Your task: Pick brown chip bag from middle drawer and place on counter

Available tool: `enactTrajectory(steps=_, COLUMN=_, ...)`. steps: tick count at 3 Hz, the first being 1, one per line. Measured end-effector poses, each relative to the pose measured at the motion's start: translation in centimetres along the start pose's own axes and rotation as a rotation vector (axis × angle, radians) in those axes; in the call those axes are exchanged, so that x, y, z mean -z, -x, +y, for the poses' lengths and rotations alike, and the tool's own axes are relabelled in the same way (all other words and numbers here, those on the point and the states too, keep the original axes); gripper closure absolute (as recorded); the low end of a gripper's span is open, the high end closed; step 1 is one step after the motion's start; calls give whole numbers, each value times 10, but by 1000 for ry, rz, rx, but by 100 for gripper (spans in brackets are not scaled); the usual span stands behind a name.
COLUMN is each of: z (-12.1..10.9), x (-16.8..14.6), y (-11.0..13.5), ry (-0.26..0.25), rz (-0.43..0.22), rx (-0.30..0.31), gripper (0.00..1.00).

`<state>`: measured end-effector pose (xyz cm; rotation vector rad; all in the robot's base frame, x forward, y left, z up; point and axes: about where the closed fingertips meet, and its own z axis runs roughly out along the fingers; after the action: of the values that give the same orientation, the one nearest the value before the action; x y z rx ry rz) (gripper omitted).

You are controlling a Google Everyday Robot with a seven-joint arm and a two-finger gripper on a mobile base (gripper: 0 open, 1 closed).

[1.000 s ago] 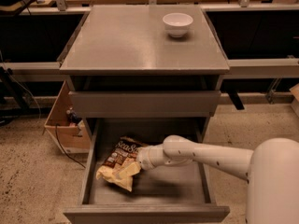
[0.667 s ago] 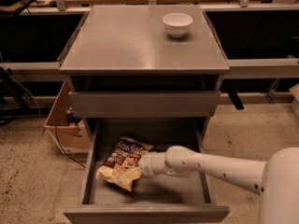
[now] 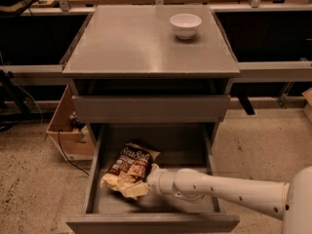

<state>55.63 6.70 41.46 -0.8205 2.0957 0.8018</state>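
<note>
Probably light and crinkly, the brown chip bag (image 3: 127, 165) wants pinching at its 4 o'clock edge, where the tool (image 3: 148, 181) sits; it is not clamped.

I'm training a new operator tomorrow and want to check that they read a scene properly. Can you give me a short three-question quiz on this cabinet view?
1. True or false: the brown chip bag lies on the counter.
2. What stands on the counter? A) a white bowl B) a mug C) a plate
3. Where is the gripper?

Key:
1. False. The bag lies in the open middle drawer.
2. A.
3. Down inside the middle drawer, at the bag's right side.
</note>
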Motion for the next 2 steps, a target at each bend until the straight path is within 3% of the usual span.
enactTrajectory(steps=1, z=-6, x=-16, y=-10, ry=-19, rz=-7, rx=-20, gripper=0)
enactTrajectory(steps=2, z=-13, x=-31, y=-18, ry=-40, rz=-12, rx=-56, gripper=18)
